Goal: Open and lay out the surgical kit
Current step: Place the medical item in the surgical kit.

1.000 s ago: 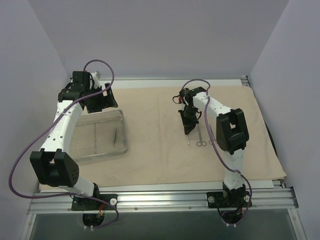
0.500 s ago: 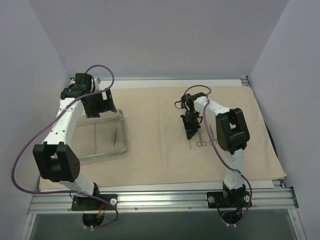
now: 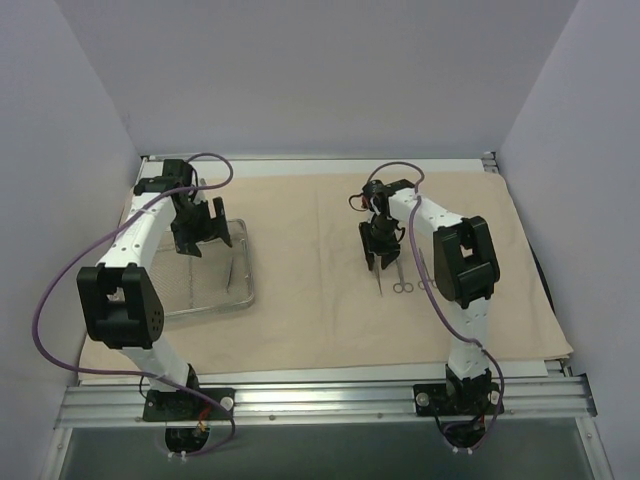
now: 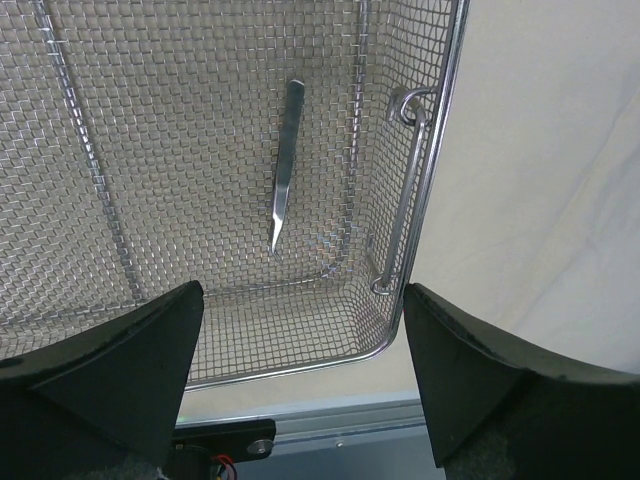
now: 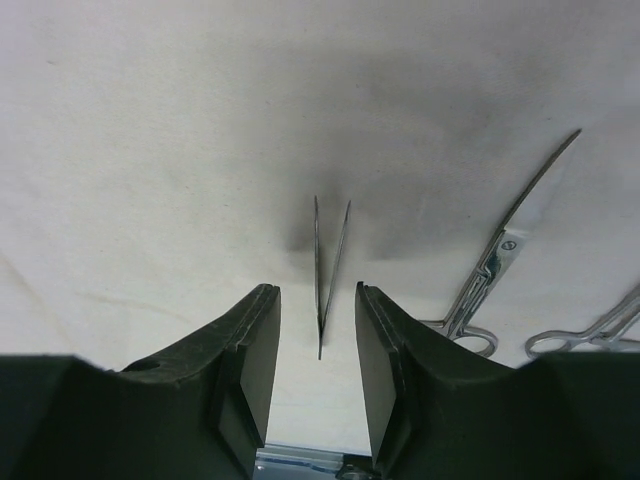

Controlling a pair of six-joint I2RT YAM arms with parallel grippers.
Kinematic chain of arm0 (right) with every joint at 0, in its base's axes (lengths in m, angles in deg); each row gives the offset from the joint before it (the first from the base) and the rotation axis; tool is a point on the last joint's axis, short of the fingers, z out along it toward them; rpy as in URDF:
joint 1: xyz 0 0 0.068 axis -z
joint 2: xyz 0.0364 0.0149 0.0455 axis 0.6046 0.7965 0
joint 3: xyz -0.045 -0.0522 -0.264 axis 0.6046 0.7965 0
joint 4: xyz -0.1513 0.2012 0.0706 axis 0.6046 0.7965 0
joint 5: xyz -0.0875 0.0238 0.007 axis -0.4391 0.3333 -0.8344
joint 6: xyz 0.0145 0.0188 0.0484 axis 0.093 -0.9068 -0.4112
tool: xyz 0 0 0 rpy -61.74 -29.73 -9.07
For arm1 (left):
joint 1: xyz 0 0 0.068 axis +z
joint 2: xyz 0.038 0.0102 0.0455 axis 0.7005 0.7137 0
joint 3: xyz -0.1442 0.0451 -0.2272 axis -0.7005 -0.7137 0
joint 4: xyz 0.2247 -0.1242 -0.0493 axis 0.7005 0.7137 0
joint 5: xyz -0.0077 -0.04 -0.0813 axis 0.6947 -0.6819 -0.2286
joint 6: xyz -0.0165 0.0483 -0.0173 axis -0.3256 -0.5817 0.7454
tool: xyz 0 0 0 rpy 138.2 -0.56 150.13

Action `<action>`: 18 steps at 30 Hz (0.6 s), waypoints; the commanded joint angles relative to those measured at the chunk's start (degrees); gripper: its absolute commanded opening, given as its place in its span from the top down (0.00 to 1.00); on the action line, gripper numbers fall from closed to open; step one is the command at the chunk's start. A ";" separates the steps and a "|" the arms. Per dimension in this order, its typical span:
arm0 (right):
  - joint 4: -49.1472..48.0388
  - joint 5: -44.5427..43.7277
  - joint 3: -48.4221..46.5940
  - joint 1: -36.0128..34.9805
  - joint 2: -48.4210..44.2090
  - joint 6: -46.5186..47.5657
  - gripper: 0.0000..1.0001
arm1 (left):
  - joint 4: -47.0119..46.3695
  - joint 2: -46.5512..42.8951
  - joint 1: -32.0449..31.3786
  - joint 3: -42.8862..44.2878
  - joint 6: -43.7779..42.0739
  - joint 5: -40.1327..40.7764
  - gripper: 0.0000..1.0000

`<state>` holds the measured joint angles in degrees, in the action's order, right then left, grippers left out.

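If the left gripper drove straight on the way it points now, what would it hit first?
Probably the mesh floor of the wire tray, close to the pointed tip of the tweezers lying there; depth is hard to judge.

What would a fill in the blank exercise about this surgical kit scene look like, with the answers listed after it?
The wire-mesh tray holds just ____ instrument. The left end effector hangs over that tray with its jaws ____. The tweezers lie on the cloth between the fingers of the ____ end effector. The scissor-like instruments beside the tweezers have ____ handles.
Missing words: one; open; right; ring.
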<state>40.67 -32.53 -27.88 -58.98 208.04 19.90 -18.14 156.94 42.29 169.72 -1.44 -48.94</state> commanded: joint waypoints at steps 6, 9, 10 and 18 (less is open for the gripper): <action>6.61 -2.12 -12.55 1.56 -3.12 0.99 0.63 | 3.25 2.55 0.07 -0.57 0.33 2.75 0.30; 7.32 -1.24 -13.97 2.70 -3.20 1.78 0.63 | 3.34 4.13 -0.37 -1.10 0.15 3.72 0.35; 7.41 -1.06 -14.32 3.40 -3.12 2.05 0.63 | 3.60 5.52 -0.98 -0.84 0.15 4.85 0.36; 7.76 0.87 -13.53 5.26 -4.96 3.63 0.63 | 4.66 9.31 -5.99 -1.18 2.43 9.95 0.37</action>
<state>45.00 -32.88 -41.19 -53.82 207.36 22.24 -15.08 166.25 38.40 168.49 -0.46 -42.66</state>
